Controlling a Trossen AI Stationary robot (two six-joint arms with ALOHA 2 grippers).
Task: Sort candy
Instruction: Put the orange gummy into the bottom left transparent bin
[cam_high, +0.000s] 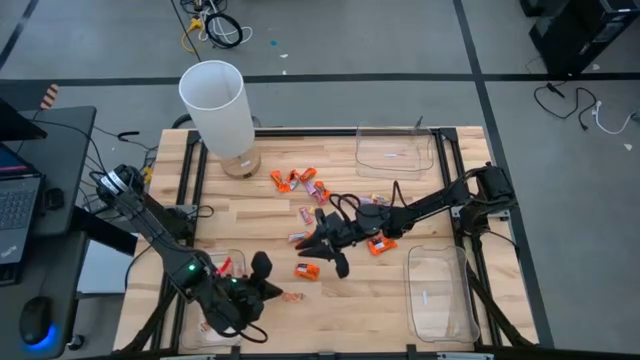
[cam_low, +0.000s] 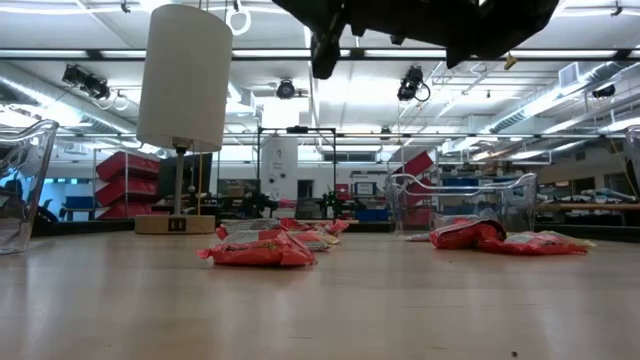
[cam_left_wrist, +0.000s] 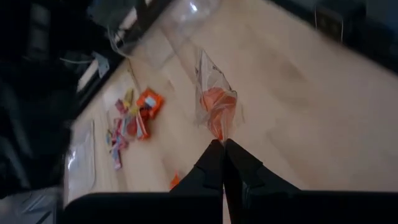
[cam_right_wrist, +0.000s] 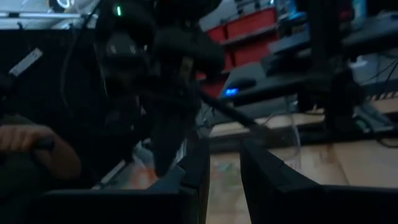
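high: right gripper (cam_high: 330, 252) over the wooden worktop (cam_high: 400, 310), jaws part open, nothing seen held; orange wrapped candy (cam_high: 307, 271) lies just beside them. Left gripper (cam_high: 262, 268) near.
low: red-orange sweets flat, arms above.
left wrist: jaws closed, holding an orange sweet by its clear wrapper.
right wrist: gap visible.
tip: centre jaws over one sweet, descend straight.

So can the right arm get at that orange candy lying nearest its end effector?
Probably yes. The orange candy lies alone on bare table, just beside the right end effector, whose fingers are apart. The left end effector is close by and could crowd the approach.
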